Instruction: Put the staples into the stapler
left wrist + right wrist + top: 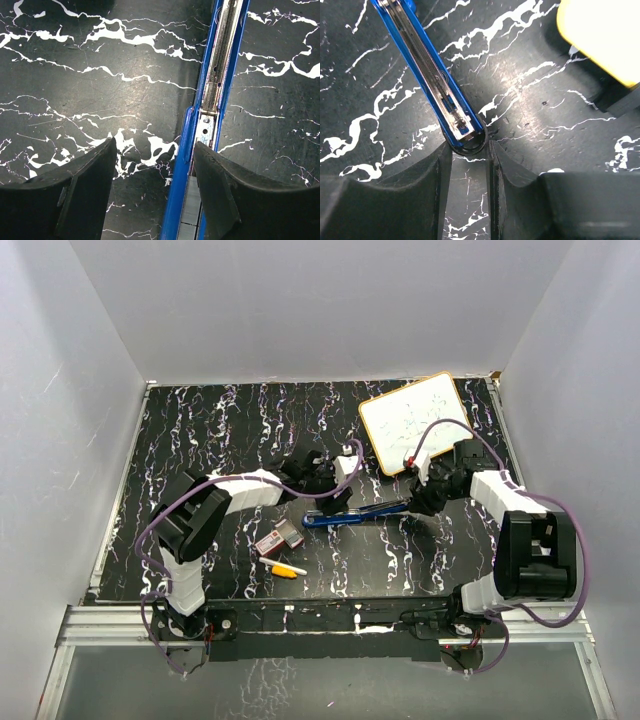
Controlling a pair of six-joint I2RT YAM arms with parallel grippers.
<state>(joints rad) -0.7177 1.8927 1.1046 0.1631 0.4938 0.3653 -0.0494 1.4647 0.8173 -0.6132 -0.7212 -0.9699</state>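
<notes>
- Currently mid-task: the stapler (352, 514) lies opened out flat near the middle of the surface (200, 430). Its long axis runs roughly 9 to 3 o'clock in the top view, with the magazine channel facing up.
- Left wrist view: the spring and pusher show along the channel. A grey staple strip (191, 207) appears to sit in the channel at the 6 o'clock end of that view. I judge that at least one strip is in; I cannot tell whether it is fully seated.
- The left fingers (80, 195) stand well apart, straddling the blue rail and clamped on nothing. The rail runs just beside the finger at 3 o'clock in that view.
- The right fingers (420, 195) are close together, tips on either side of the stapler's black rounded end. I cannot tell whether they pinch it or merely rest against it.
- The red-and-white staple box (281, 537) rests on the surface at about 8 o'clock from the stapler, near but apart. The yellow-and-white marker (283, 567) lies just past it at 6 o'clock. The whiteboard (412, 422) is at 1 o'clock and not involved.
- Done, by my reading: stapler opened, strip laid in the channel.
- Left to do: confirm the strip lies flat, then fold the stapler over and press it closed. It is not yet closed in any view.
</notes>
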